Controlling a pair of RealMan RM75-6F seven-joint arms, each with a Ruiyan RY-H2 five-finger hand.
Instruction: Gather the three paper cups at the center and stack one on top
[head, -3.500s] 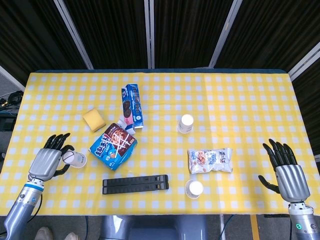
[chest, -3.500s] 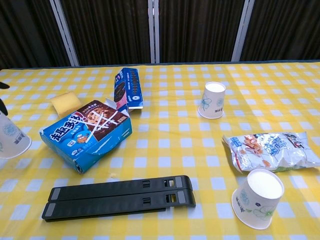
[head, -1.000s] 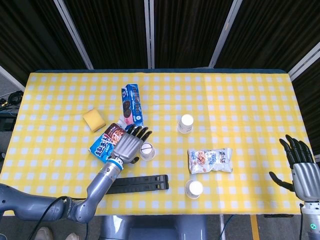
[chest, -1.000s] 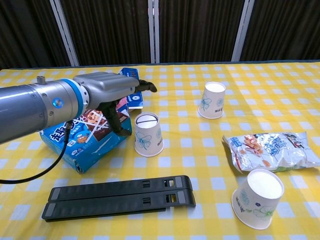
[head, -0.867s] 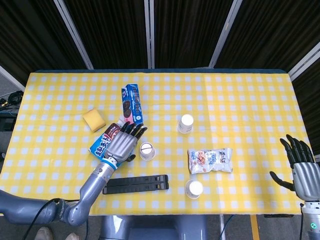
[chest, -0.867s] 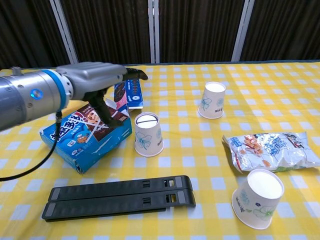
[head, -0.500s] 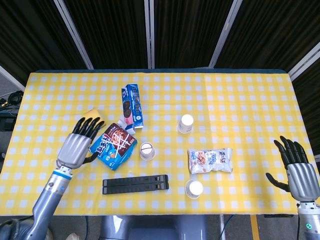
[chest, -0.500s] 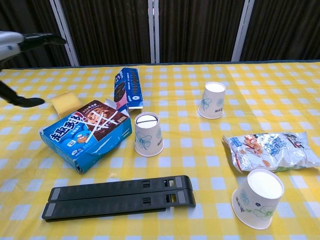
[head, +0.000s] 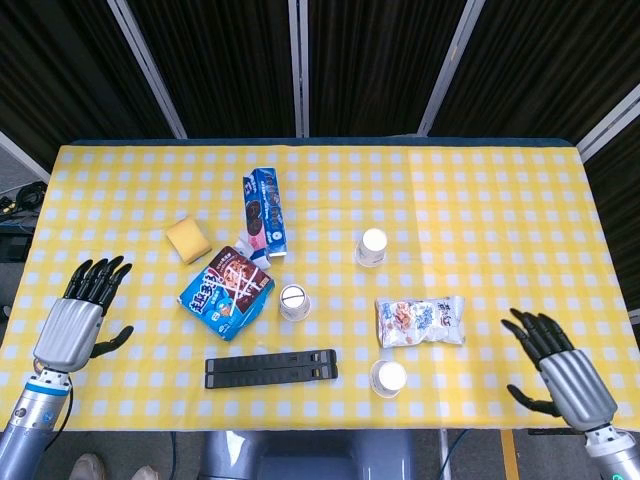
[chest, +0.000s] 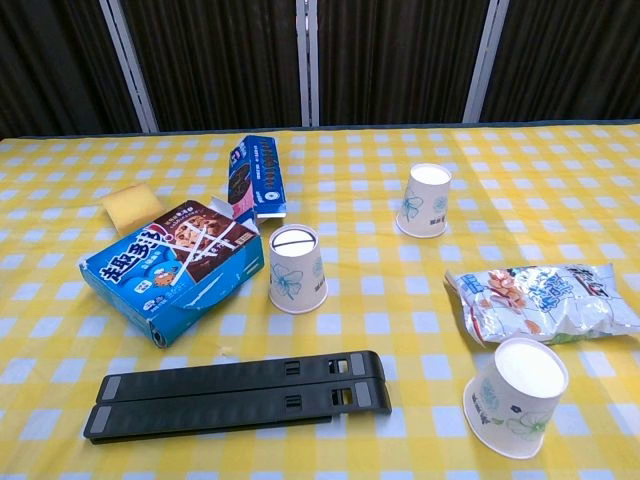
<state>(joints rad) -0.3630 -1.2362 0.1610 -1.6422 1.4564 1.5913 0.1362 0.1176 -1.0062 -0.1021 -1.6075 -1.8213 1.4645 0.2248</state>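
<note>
Three white paper cups with a floral print stand upside down on the yellow checked tablecloth. One cup (head: 294, 301) (chest: 296, 269) sits near the middle, beside the blue snack box. A second cup (head: 371, 246) (chest: 426, 200) is further back and to the right. The third cup (head: 388, 378) (chest: 514, 397) stands near the front edge. My left hand (head: 75, 320) hovers open at the far left, holding nothing. My right hand (head: 560, 378) is open at the front right corner, away from every cup. Neither hand shows in the chest view.
A blue chocolate snack box (head: 227, 291) (chest: 172, 268) lies left of the middle cup. A blue cookie pack (head: 265, 210), a yellow sponge (head: 188, 240), a snack bag (head: 420, 321) (chest: 545, 300) and a black folded stand (head: 271, 367) (chest: 237, 393) also lie on the table.
My left hand has let go of the middle cup and drawn back to the far left front. My right hand has shifted slightly inward and lower.
</note>
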